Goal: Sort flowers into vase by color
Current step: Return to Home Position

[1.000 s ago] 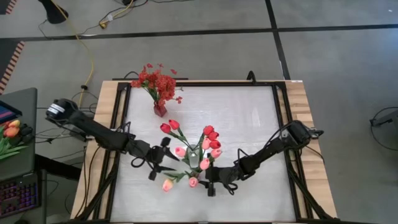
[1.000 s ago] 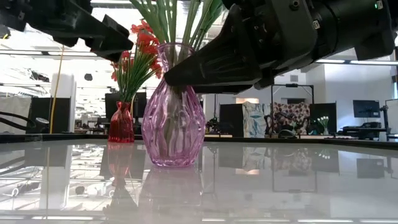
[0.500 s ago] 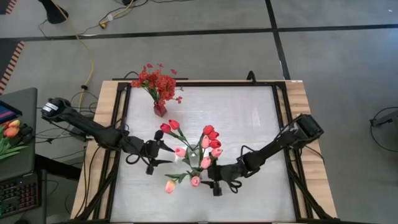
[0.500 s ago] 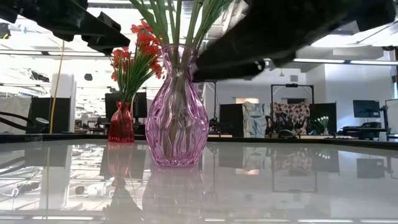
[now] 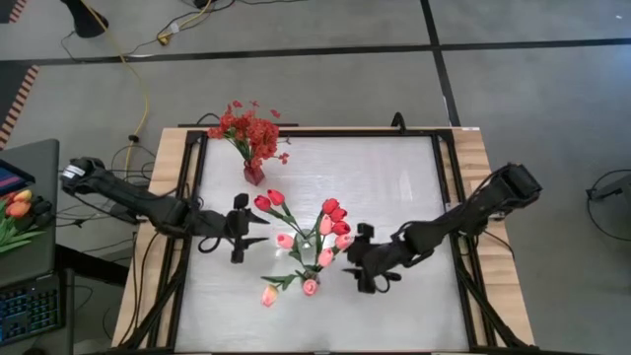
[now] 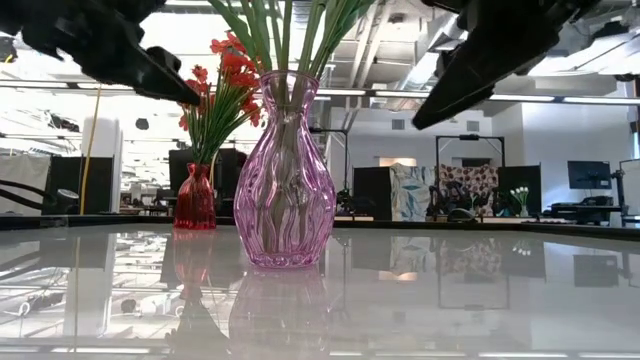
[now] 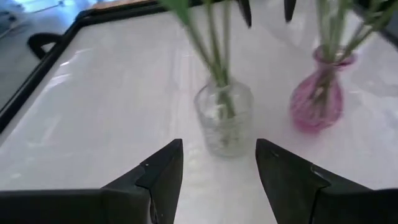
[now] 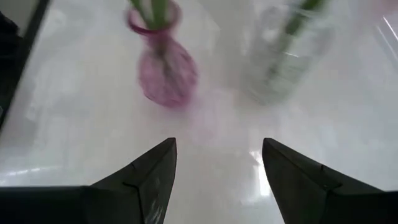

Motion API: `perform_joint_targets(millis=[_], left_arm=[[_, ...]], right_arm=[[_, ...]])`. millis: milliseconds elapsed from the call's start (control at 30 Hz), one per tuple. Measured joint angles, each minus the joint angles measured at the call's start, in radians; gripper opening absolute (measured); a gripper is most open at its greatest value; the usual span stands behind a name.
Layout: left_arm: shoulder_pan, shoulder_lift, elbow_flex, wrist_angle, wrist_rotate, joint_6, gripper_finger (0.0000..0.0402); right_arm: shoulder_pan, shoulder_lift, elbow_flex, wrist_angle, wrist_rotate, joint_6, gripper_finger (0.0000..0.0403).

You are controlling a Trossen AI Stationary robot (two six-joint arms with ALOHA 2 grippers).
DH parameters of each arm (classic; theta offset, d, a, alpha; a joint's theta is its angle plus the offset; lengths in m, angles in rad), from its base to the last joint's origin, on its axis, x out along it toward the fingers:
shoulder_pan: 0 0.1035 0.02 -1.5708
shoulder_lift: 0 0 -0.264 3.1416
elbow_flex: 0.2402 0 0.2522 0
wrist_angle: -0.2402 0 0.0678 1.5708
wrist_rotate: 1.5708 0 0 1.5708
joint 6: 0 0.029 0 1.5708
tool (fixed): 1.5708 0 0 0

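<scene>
A pink glass vase (image 6: 285,170) stands mid-table on its base, holding green stems. Beside it, on its far side, stands a clear vase (image 7: 224,118) with stems too. Red tulip buds (image 5: 333,212) and pink tulip buds (image 5: 325,258) spread above the two vases. A small red vase (image 5: 254,176) with a spray of red blossoms (image 5: 251,133) stands at the far left. My left gripper (image 5: 258,232) hovers open, left of the vases. My right gripper (image 5: 350,261) hovers open to their right. Both have nothing between their fingers.
A black frame rail (image 5: 192,197) runs around the white tabletop. A side table off the left edge carries more tulips (image 5: 18,209) and a keyboard. The right half of the tabletop (image 5: 404,177) is bare.
Both grippers have drawn back from the two middle vases, staying open. My left gripper has gone toward the table's left and far edges. My right gripper has risen and gone toward the right edge, its fingers tipping down away from level. The vases and flowers have stayed put.
</scene>
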Motion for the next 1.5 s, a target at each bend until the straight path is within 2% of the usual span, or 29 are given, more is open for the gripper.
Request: perform_joint_targets(millis=[133, 400, 600, 800, 967, 1100, 1200, 1400, 1433, 1500], left_arm=[[0.067, -0.022, 0.0, -0.047, 0.003, 0.002, 0.019], [0.218, -0.086, 0.0, -0.065, 0.071, 0.039, 0.019], [0.347, -0.16, 0.0, -0.061, 0.102, 0.089, 0.019], [0.48, -0.231, 0.0, -0.049, 0.211, 0.122, 0.019], [0.531, -0.293, 0.0, -0.036, 0.276, 0.103, 0.019], [0.529, -0.355, -0.003, -0.034, 0.298, 0.066, 0.019], [0.509, -0.42, -0.032, -0.028, 0.31, 0.034, 0.0185], [0.476, -0.534, -0.15, 0.044, 0.281, 0.006, 0.0156], [0.476, -0.548, -0.168, 0.06, 0.274, 0.007, 0.015], [0.477, -0.572, -0.193, 0.062, 0.262, 0.009, 0.0139]], right_arm=[[-0.036, -0.075, -0.007, -0.13, 0.002, 0.004, 0.0265], [-0.133, -0.295, -0.153, -0.17, 0.001, -0.052, 0.0265], [-0.217, -0.524, -0.288, -0.109, -0.007, -0.116, 0.0265], [-0.324, -0.712, -0.388, -0.01, -0.102, -0.222, 0.0265], [-0.398, -0.824, -0.439, 0.024, -0.135, -0.251, 0.0259], [-0.428, -0.887, -0.506, 0.11, -0.173, -0.307, 0.0222], [-0.444, -0.923, -0.553, 0.173, -0.178, -0.329, 0.017], [-0.486, -0.975, -0.609, 0.179, -0.179, -0.363, 0.004], [-0.495, -0.981, -0.622, 0.186, -0.182, -0.37, 0.0023], [-0.512, -0.995, -0.646, 0.195, -0.186, -0.37, 0.0017]])
